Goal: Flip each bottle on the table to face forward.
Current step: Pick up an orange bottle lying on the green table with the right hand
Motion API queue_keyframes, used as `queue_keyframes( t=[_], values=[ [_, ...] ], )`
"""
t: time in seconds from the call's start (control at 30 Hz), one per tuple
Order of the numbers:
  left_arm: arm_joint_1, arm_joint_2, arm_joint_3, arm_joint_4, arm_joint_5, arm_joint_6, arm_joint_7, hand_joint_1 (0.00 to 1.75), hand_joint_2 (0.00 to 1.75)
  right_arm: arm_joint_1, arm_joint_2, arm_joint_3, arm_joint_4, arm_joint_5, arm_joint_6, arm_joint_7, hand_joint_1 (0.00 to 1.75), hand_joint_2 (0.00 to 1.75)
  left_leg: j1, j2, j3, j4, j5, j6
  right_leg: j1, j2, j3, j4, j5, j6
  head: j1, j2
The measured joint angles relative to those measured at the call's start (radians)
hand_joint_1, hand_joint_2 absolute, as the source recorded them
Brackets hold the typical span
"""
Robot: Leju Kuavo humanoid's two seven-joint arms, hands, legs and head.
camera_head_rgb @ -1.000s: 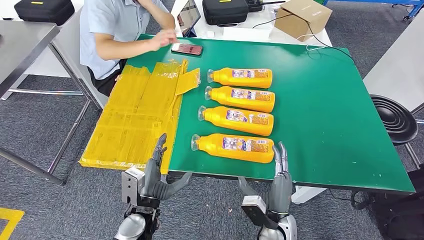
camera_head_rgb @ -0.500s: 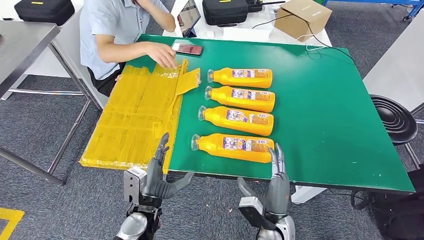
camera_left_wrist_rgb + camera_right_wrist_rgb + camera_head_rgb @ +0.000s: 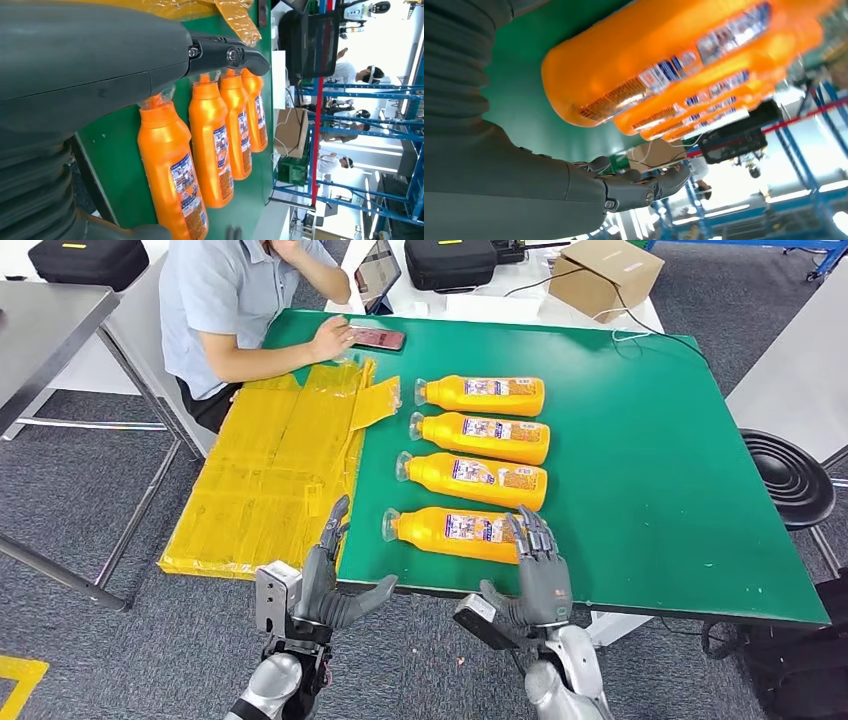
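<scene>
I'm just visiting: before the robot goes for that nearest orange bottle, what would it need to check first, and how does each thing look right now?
1. Nearest bottle lies flat, apart from its neighbour: ok.
2. Right hand open at the bottle's base end, holding nothing: ok.
3. Left hand open at the table edge, off the bottle's cap: ok.
4. Person's hand far from the bottles, beside the phone: ok.
5. Whether the label faces forward: no, it faces up.

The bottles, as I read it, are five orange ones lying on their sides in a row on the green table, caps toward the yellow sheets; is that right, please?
Not quite: there are four orange bottles, not five, as the head view shows. The rest holds: they lie on their sides in a row on the green table, caps toward the yellow sheets.
</scene>
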State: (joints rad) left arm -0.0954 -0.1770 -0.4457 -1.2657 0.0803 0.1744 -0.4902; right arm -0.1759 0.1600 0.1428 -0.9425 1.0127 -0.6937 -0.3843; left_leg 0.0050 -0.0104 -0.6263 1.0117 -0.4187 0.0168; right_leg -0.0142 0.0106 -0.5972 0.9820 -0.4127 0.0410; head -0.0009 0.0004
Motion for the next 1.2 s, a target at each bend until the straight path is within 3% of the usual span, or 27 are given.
queue_keyframes(
  t=[0.1, 0.37, 0.63, 0.73, 1.0, 1.2],
  values=[
    [-0.003, -0.002, -0.002, 0.000, -0.001, -0.006, 0.000, 0.00, 1.75, -0.043, -0.007, -0.006, 0.063, 0.087, 0.000, 0.049, 0.00, 1.75, 0.000, 0.000, 0.000, 0.000, 0.000, 0.000, 0.000, 0.000, 0.000, 0.000, 0.000, 0.000, 0.000, 0.000],
    [-0.008, -0.004, -0.002, 0.000, 0.001, -0.015, 0.009, 0.00, 1.75, -0.108, -0.011, -0.009, 0.188, 0.124, -0.001, 0.098, 0.00, 1.75, 0.000, 0.000, 0.000, 0.000, 0.000, 0.000, 0.000, 0.000, 0.000, 0.000, 0.000, 0.000, 0.000, 0.000],
    [-0.010, -0.005, 0.000, 0.000, 0.007, -0.019, 0.040, 0.00, 1.75, -0.193, -0.010, 0.024, 0.312, 0.235, 0.011, 0.303, 0.00, 1.75, 0.000, 0.000, 0.002, 0.000, 0.000, 0.000, 0.000, 0.000, 0.002, 0.000, 0.000, 0.000, 0.000, 0.000],
    [-0.010, -0.005, 0.001, 0.000, 0.006, -0.019, 0.044, 0.00, 1.75, -0.210, -0.009, 0.035, 0.336, 0.249, 0.015, 0.325, 0.00, 1.75, 0.000, 0.001, 0.004, 0.000, 0.000, 0.000, 0.000, 0.000, 0.004, 0.000, 0.000, 0.000, 0.000, 0.000],
    [-0.004, -0.013, 0.011, 0.000, -0.020, -0.030, 0.059, 0.00, 1.75, -0.228, -0.010, 0.102, 0.350, 0.351, 0.013, 0.487, 0.00, 1.75, 0.000, 0.001, 0.006, 0.000, 0.000, 0.000, 0.000, 0.000, 0.006, 0.000, 0.000, 0.000, 0.000, 0.000],
    [0.003, -0.019, 0.016, 0.000, -0.028, -0.033, 0.059, 0.00, 1.75, -0.233, -0.014, 0.130, 0.350, 0.369, 0.014, 0.509, 0.00, 1.75, 0.000, 0.000, 0.007, 0.000, 0.000, 0.000, 0.000, 0.000, 0.006, 0.000, 0.000, 0.000, 0.000, 0.000]
  ],
)
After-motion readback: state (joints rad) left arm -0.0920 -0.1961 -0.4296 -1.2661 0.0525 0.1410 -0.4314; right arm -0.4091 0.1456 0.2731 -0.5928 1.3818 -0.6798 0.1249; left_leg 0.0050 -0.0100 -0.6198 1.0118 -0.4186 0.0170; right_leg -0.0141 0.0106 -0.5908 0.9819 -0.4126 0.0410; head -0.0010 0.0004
